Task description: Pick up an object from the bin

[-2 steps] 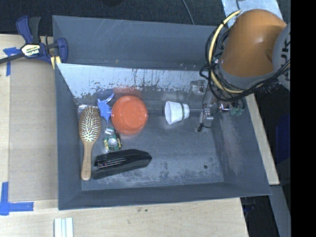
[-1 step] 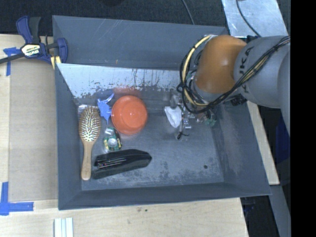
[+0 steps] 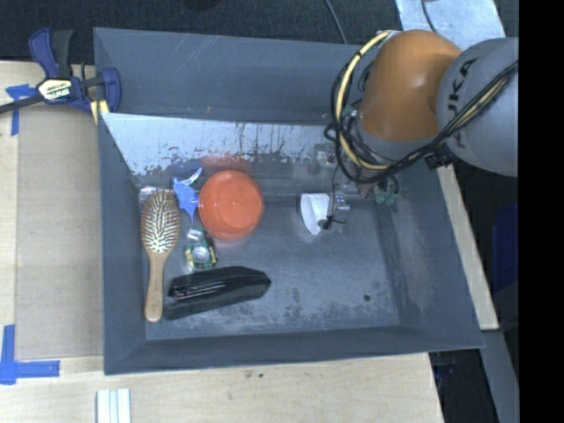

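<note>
My gripper (image 3: 337, 208) hangs low in the back right part of the bin, under the arm's orange cover. A small white rounded thing (image 3: 312, 212) sits right against its left side; whether it is gripped I cannot tell. Further left lies an orange round bowl-like thing (image 3: 231, 204), well apart from the gripper.
Along the bin's left side lie a wooden hairbrush (image 3: 159, 241), a blue plastic piece (image 3: 187, 196), a small green and clear object (image 3: 199, 255) and a long black stapler-like thing (image 3: 217, 288). Bare bin floor spreads across the front right.
</note>
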Available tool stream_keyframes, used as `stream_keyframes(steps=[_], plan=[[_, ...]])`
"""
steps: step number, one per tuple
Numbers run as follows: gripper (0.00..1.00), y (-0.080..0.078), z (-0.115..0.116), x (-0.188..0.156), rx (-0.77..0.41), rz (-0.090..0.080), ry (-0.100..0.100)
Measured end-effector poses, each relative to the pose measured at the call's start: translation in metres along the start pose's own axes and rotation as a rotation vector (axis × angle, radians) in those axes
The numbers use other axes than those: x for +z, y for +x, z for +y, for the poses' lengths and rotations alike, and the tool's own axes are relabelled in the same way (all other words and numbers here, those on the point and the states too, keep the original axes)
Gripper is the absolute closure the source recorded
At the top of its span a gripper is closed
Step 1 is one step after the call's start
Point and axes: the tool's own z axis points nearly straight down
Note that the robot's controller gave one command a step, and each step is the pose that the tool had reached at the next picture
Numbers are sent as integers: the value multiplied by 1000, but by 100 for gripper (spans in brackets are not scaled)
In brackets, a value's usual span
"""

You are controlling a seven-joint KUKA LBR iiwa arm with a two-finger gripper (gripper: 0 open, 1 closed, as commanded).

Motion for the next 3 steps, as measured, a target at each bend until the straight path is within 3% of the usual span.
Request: stream_keyframes(steps=[1,2,3], plan=[[0,-2,-61,51,-160,12,-2],[0,1,-12,82,137,-5,-3],[100,0,-36,81,-216,3,-1]])
